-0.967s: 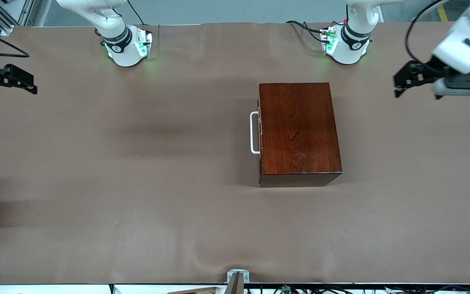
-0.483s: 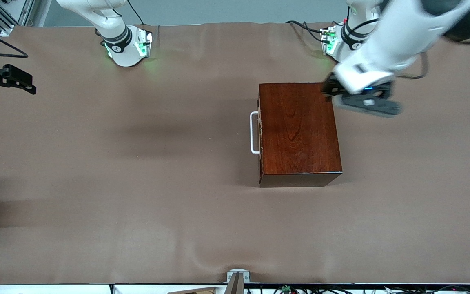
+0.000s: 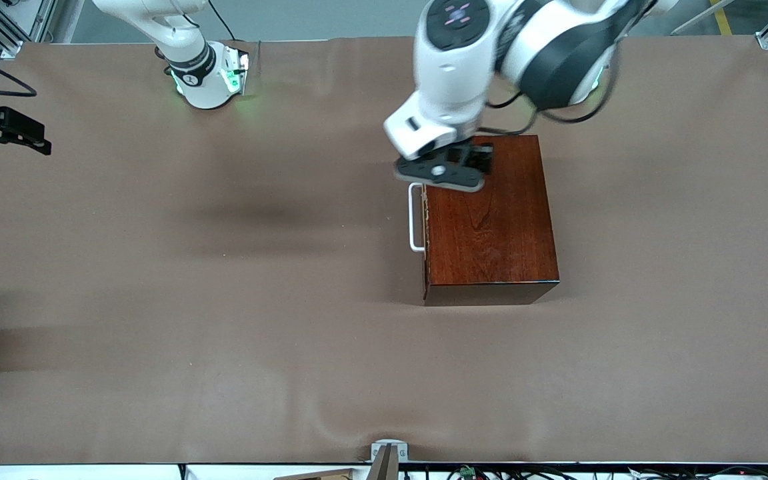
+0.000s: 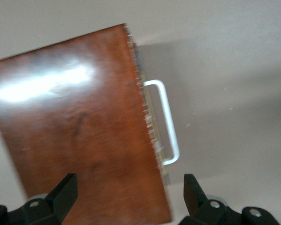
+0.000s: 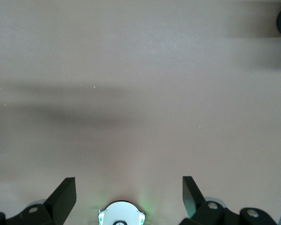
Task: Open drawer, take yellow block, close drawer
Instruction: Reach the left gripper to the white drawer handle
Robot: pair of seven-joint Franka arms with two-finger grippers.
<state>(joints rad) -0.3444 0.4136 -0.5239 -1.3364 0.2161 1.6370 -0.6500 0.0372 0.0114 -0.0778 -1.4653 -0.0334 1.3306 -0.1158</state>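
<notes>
The dark reddish-brown wooden box (image 3: 491, 227) stands on the table nearer the left arm's end. Its drawer is shut, and the white U-shaped handle (image 3: 415, 217) faces the right arm's end. My left gripper (image 3: 467, 160) is open and empty, up in the air over the box's top edge near the handle. In the left wrist view the box (image 4: 79, 136) and the handle (image 4: 166, 122) lie below the open left gripper (image 4: 129, 197). My right gripper (image 3: 31, 137) waits, open and empty, at the right arm's end of the table. The yellow block is hidden.
A brown cloth (image 3: 224, 300) covers the table. The right arm's base (image 3: 207, 73) stands at the table's edge and also shows in the right wrist view (image 5: 121, 214), between the right gripper's fingers (image 5: 65, 194). A small metal bracket (image 3: 389, 450) sits at the edge nearest the camera.
My left arm has swung in from the left arm's end of the table, and its gripper is now over the box near the handle. The right gripper has barely moved. The drawer stays shut.
</notes>
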